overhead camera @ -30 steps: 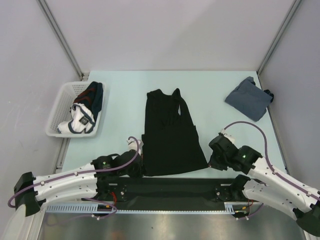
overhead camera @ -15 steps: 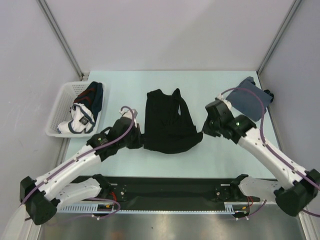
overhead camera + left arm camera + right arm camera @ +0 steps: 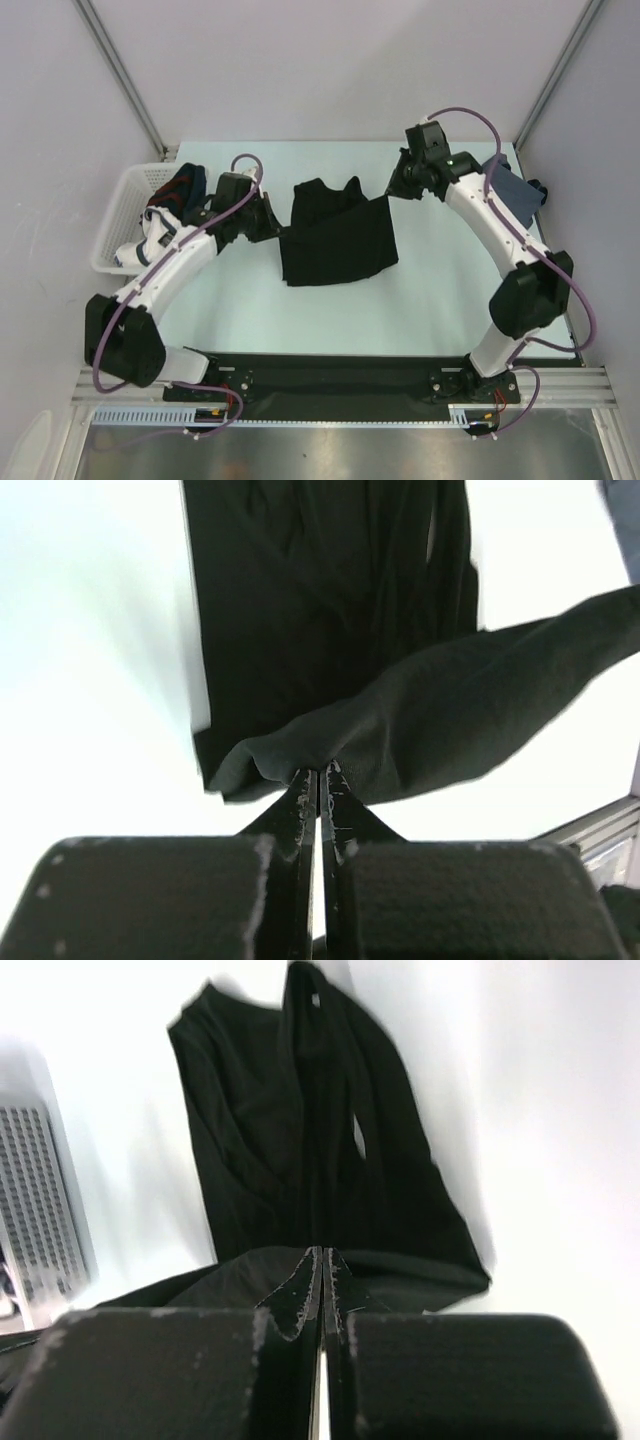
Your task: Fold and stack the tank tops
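The black tank top (image 3: 335,240) lies mid-table, its bottom half lifted and carried back over its top half. My left gripper (image 3: 277,226) is shut on the hem's left corner, with the cloth (image 3: 400,720) pinched at its tips (image 3: 320,772). My right gripper (image 3: 393,190) is shut on the hem's right corner, with the cloth (image 3: 300,1150) at its tips (image 3: 322,1252). The straps lie at the far end. The blue-grey tank top (image 3: 500,195) lies folded at the far right, partly behind my right arm.
A white basket (image 3: 120,215) at the far left holds several crumpled clothes (image 3: 170,220). The table's near edge has a black rail (image 3: 340,375). Grey walls and frame posts close the back and sides.
Both grippers have carried the black top's hem from the near edge up and away, folding the bottom half over towards the straps. Both arms are now stretched far out.
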`<state>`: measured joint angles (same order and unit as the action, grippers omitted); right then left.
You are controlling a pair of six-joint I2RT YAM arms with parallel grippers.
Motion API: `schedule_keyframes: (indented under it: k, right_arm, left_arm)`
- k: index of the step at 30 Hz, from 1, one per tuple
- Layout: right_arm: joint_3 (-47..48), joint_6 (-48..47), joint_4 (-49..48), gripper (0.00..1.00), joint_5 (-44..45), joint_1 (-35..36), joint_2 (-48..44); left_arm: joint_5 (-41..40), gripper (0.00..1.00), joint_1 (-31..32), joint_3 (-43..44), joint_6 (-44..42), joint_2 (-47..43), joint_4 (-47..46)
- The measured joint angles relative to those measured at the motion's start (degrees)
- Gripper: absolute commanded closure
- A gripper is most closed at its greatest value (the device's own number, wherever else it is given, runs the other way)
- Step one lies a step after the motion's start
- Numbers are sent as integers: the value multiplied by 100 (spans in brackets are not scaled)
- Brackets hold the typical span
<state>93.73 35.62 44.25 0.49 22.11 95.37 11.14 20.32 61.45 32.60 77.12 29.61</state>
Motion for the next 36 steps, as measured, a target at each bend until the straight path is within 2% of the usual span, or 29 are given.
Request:
schedule_keyframes:
  k: [13,24,25,26,27,28,30,31,33,34,35,36]
  right_arm:
    - [1458,-131,-326,100,-1019,-734,1753]
    - [1773,468,-1744,100,-2404,-1355,3014]
    - [1814,542,-1934,97,-2494,-1386,3136]
    - [1818,629,-2166,92,-2566,-1443,3257]
    - [1818,693,-2330,69,-2614,-1467,3346]
    - [1814,820,-2559,53,-2680,-1499,3462]
    - [1788,988,-3106,32,-2747,-1543,3694]
    - [1742,1043,-3348,29,-2798,-1565,3788]
    - [1585,1110,-3738,12,-2850,-1589,3891]
    - [1360,1115,-4000,8,-2837,-1598,3880]
    - [1071,1095,-4192,8,-2822,-1604,3814]
    - [737,1047,-4350,15,-2793,-1615,3713]
  left_arm:
    - [273,100,-470,1779,-138,2052,-221]
    - [365,100,-920,2946,-114,3609,-313]
    - [374,95,-966,3064,-109,3755,-358]
    - [409,83,-1016,3202,-105,3923,-404]
    - [468,61,-1067,3357,-103,4100,-476]
    - [551,30,-1113,3495,-94,4262,-538]
    - [778,13,-1220,3875,9,4706,-715]
    - [881,2,-1268,4011,37,4896,-815]
    - [1008,0,-1335,4006,127,5084,-968]
    - [1008,0,-1355,3799,160,5064,-1145]
    - [1005,0,-1373,3615,175,4988,-1209]
    - [994,0,-1379,3368,188,4881,-1263]
